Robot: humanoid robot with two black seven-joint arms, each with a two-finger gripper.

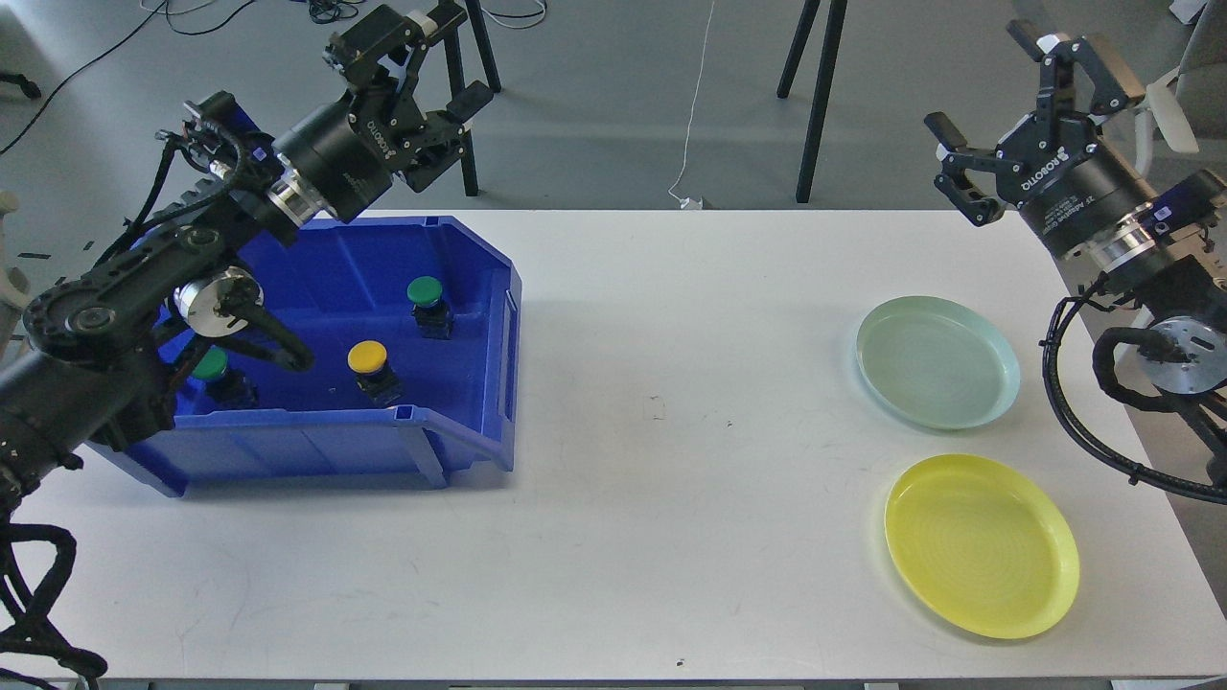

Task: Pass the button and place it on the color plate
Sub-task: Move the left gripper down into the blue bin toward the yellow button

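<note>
Three buttons (425,290) (367,357) (210,364), two plates (937,361) (980,544), one blue bin (316,446), one table (671,431).

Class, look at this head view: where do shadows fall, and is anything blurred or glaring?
Head view: even, soft light; the blue bin casts a faint shadow rightward on the white table; the yellow plate and pale green plate show slight edge shadows; no strong glare; both hands, left hand and right hand, look sharp.
</note>
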